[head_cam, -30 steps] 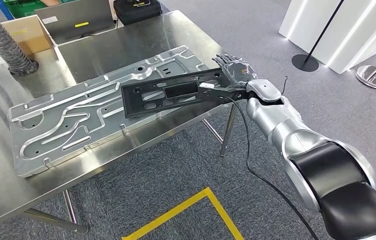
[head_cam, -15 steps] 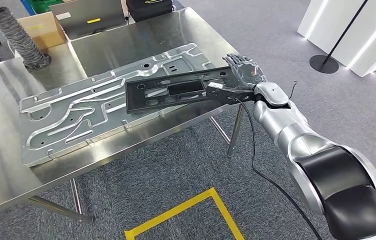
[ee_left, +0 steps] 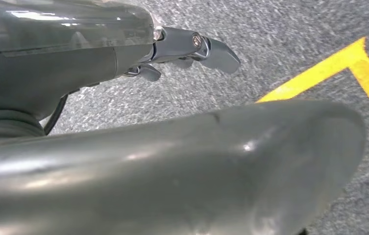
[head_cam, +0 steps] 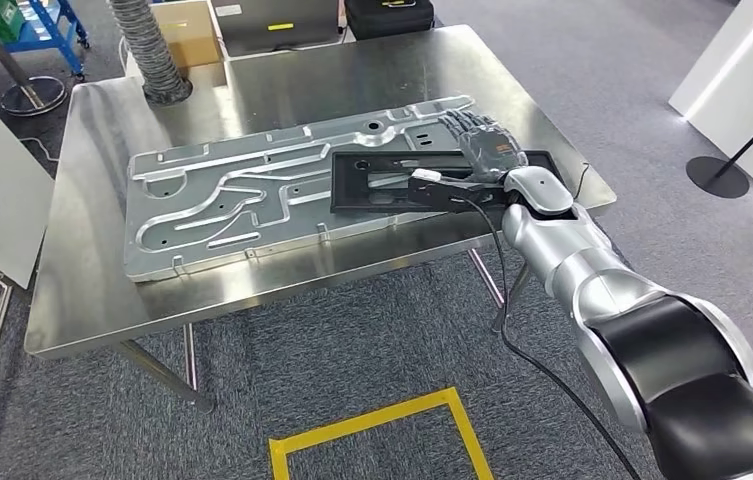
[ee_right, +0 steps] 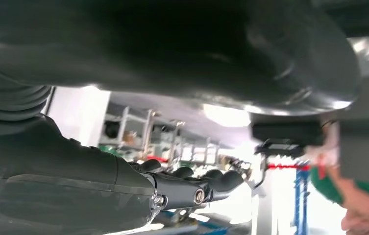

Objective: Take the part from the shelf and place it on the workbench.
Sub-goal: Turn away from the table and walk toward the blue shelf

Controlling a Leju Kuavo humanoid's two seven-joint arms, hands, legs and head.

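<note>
Head view: right hand [head_cam: 484, 148] open, fingers straight over black frame part [head_cam: 392, 183], atop stamped metal panel [head_cam: 252, 200].
Risk: part slides on release; lies short of tabletop [head_cam: 92, 300] edge.

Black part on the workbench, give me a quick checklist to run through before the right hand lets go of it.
1. Black part over the workbench, not past its edge: ok; it lies along the stamped metal panel.
2. Part lying flat and fully resting: cannot tell; the head view looks level, but contact underneath is hidden.
3. Right hand over the part's middle: ok, its fingers reach past the far long side.
4. Grip firm or already loosened: loosened; the hand is open.
5. Black cable from the wrist clear of the part: no; it crosses the part's near edge and hangs off the table's edge.
6. Left hand out of the way: ok, hanging over the floor.
</note>
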